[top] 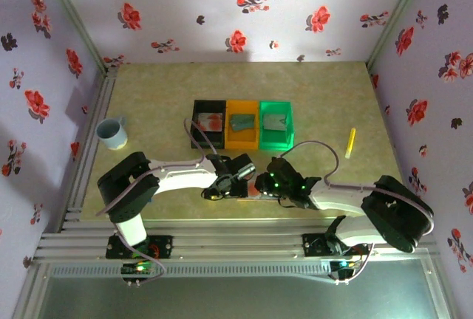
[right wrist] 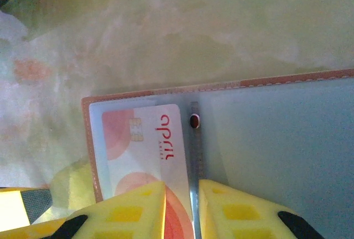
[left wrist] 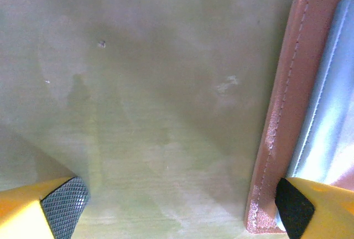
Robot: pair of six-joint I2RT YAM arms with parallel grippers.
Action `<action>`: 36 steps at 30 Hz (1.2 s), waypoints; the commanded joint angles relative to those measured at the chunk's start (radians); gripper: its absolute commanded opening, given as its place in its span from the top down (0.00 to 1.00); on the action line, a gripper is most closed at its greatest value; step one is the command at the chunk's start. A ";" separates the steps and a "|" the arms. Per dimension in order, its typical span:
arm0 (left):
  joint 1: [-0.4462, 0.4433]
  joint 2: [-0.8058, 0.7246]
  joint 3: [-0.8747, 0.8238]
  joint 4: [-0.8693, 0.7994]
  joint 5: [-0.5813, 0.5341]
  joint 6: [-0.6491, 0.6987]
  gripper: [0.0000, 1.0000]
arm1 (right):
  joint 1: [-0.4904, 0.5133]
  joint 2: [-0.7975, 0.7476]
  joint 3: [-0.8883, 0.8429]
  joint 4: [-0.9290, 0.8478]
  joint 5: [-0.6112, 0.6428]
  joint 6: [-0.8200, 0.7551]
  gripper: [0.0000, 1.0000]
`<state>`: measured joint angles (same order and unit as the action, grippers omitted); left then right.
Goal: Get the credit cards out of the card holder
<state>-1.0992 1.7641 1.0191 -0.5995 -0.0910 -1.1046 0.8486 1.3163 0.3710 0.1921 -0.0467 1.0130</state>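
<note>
Right wrist view looks down on the card holder (right wrist: 265,139), lying open and flat on the table (right wrist: 221,23) with its blue-grey inside up. A credit card (right wrist: 141,139), pale with red-orange blotches, sits in the pocket on one side of the spine. The right gripper (right wrist: 182,214) has its jaws drawn narrow, and the card's edge beside the spine runs into the slit between them. Whether they pinch it I cannot tell. The left gripper (left wrist: 180,208) stands wide, with one fingertip (left wrist: 296,208) over the holder's pinkish-tan border and the other over bare table. Seen from above, both grippers meet at the near middle of the table, nearer than the three bins (top: 242,123).
</note>
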 commanded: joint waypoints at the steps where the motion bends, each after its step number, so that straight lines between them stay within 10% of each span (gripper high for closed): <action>1: -0.018 0.161 -0.102 0.095 0.212 -0.012 0.07 | -0.006 0.012 -0.036 0.056 -0.036 -0.025 0.79; 36: -0.018 0.173 -0.092 0.103 0.226 -0.011 0.07 | -0.006 -0.069 -0.098 0.161 -0.118 -0.060 1.00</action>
<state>-1.0992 1.7660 1.0195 -0.5999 -0.0895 -1.1046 0.8375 1.2701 0.2905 0.3752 -0.1356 0.9791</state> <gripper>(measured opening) 0.930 0.041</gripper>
